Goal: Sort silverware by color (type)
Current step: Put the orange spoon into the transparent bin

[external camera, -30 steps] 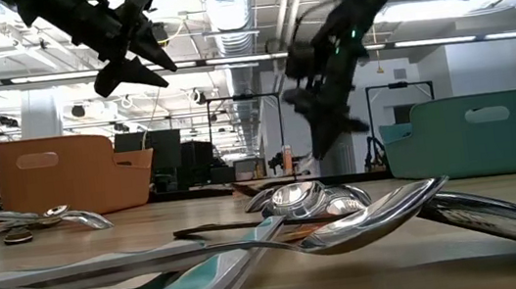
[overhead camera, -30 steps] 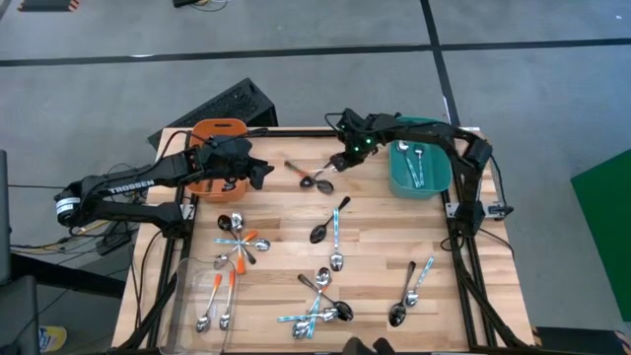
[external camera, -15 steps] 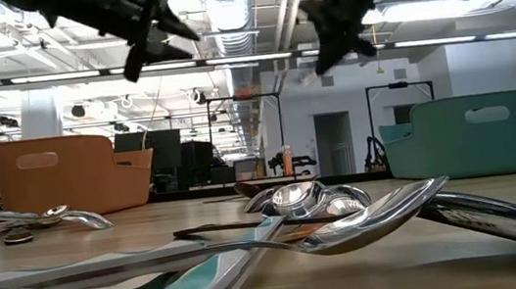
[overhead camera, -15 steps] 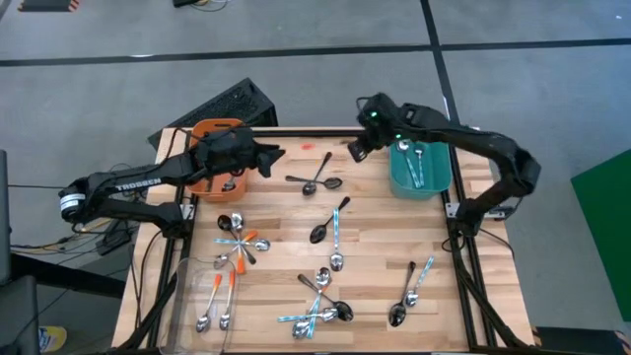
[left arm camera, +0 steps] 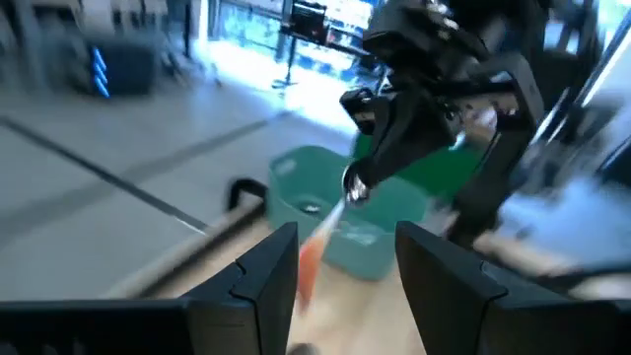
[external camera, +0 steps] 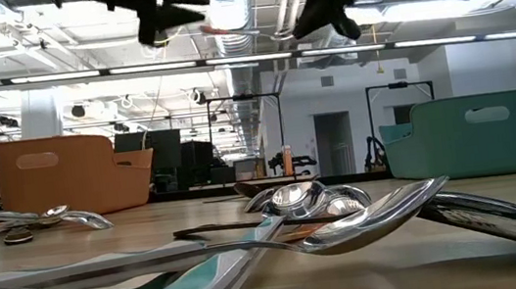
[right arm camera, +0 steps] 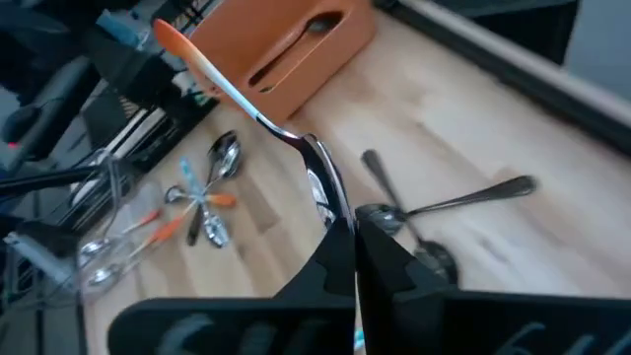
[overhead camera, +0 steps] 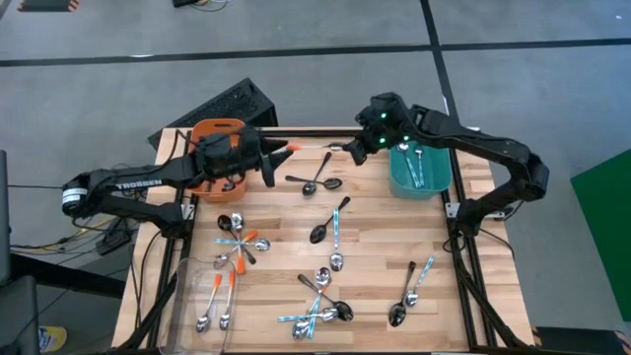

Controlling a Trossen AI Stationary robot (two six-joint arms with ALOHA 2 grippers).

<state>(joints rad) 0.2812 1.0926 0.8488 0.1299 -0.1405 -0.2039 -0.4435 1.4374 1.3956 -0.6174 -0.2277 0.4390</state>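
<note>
Right claw: raised over the table's far edge, clamped on the bowl end of an orange-handled spoon, whose handle points toward the left arm.
Left claw: fingers apart, lifted above the table beside the orange bin, its tips near the spoon's orange handle.
Teal bin: far right corner, blue-handled spoons inside.
Remaining spoons: scattered over the table; two dark ones near the far edge, orange-handled ones by the near left corner.
</note>
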